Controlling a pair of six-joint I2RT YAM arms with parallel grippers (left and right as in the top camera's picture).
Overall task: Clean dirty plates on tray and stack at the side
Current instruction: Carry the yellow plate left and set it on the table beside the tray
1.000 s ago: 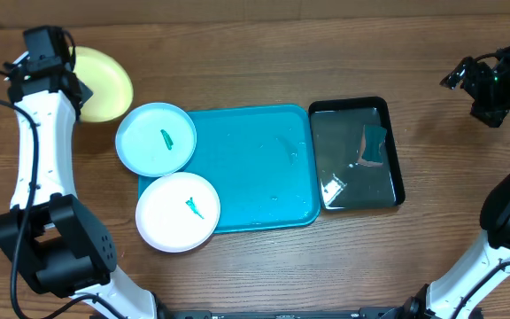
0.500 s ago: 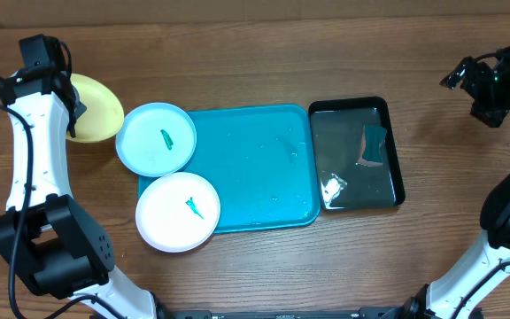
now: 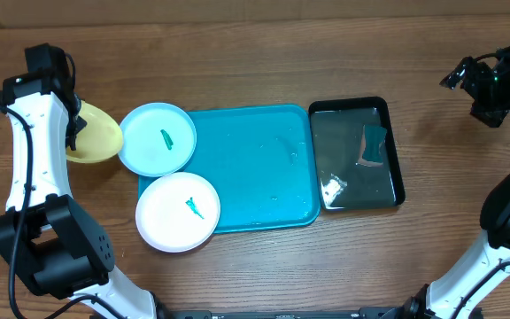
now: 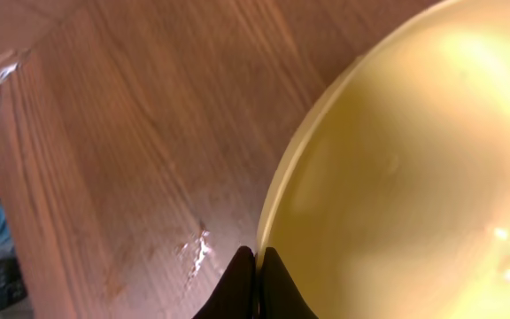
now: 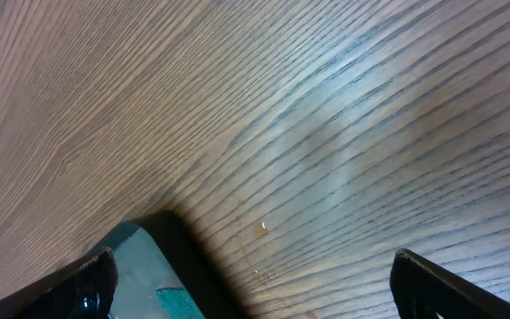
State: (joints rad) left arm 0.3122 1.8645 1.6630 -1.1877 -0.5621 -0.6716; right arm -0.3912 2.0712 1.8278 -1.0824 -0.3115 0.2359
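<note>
Yellow-green plate (image 3: 98,140): left tool (image 4: 257,282) pinches its rim, plate tilted, just left of tray (image 3: 255,177). Blue plate (image 3: 156,138) and white plate (image 3: 177,211) overlap the tray's left rim, both smeared green. Right tool (image 5: 255,275) spread, empty, far right of tray. Likely step: setting down the first of the stack. Next: lower flat, release.

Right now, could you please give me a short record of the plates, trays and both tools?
left tool: shut on the rim of the yellow plate
yellow plate: tilted, off the tray, left of the blue plate
blue plate: flat, overlapping the tray's left edge, green smear on it
white plate: flat, overlapping the tray's near left corner, also smeared
black tray: right of the tray, teal piece inside
right tool: open, holding nothing, beyond the black tray
</note>
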